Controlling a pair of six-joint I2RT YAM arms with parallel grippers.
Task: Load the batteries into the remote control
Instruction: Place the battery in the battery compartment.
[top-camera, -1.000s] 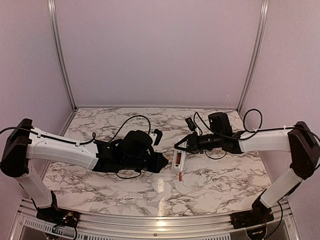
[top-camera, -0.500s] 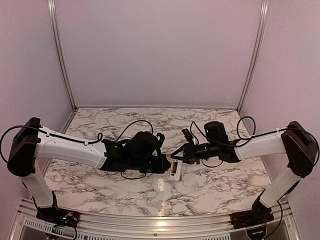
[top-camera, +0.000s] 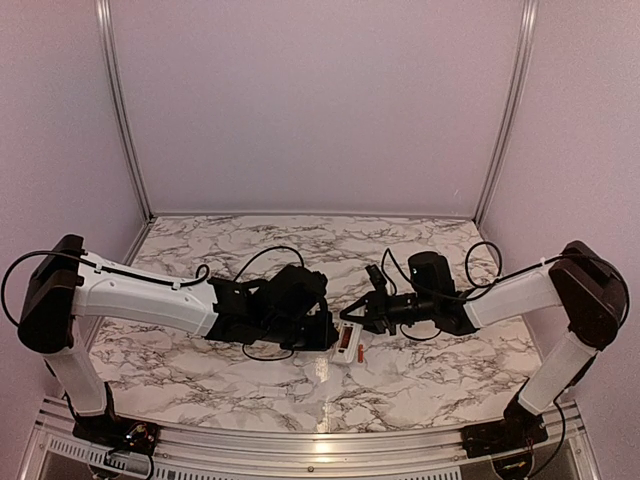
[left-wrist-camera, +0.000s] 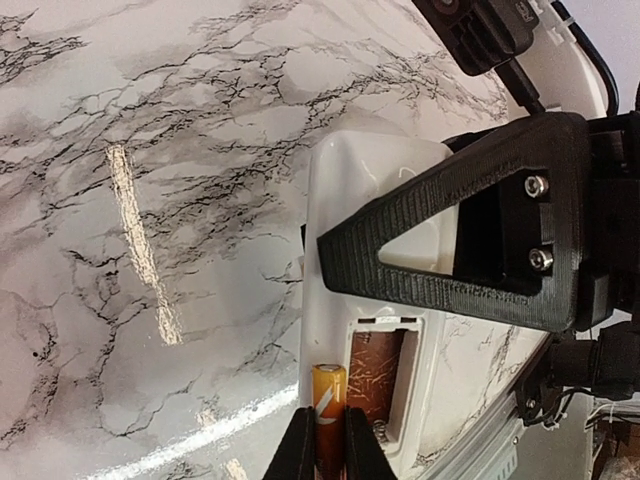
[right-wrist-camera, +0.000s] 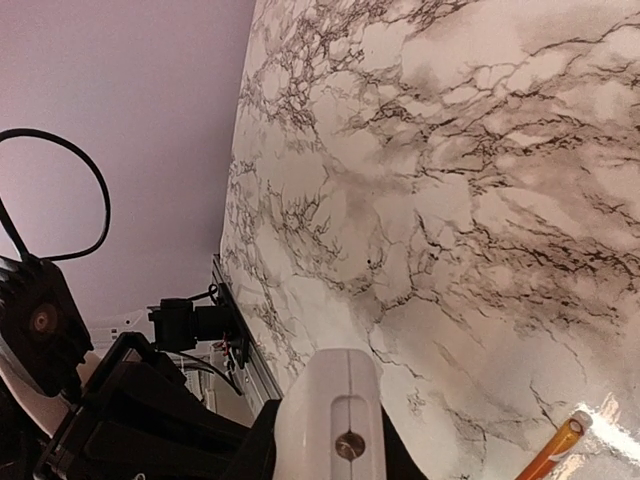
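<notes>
The white remote control (top-camera: 348, 343) is held back-up above the table's centre front. My right gripper (top-camera: 362, 318) is shut on its far end; the right wrist view shows that end (right-wrist-camera: 325, 390) between my right gripper's (right-wrist-camera: 330, 445) dark fingers. My left gripper (top-camera: 328, 338) is shut on an orange battery (left-wrist-camera: 328, 388). It holds the battery over the remote's (left-wrist-camera: 365, 170) left edge, beside the open battery recess (left-wrist-camera: 378, 375). The recess looks brownish-red inside with a spring at its near end. Another orange battery (right-wrist-camera: 553, 452) shows on the marble beside the remote.
The marble tabletop (top-camera: 250, 380) has pale walls on three sides and a metal rail (top-camera: 300, 440) along the front. Black cables (top-camera: 270, 245) loop over both wrists. The right gripper's black ribbed finger (left-wrist-camera: 440, 240) crosses the remote close to my left gripper (left-wrist-camera: 328, 445).
The right gripper has carried the remote down and left toward the front. The left gripper has moved right to meet it at the recess.
</notes>
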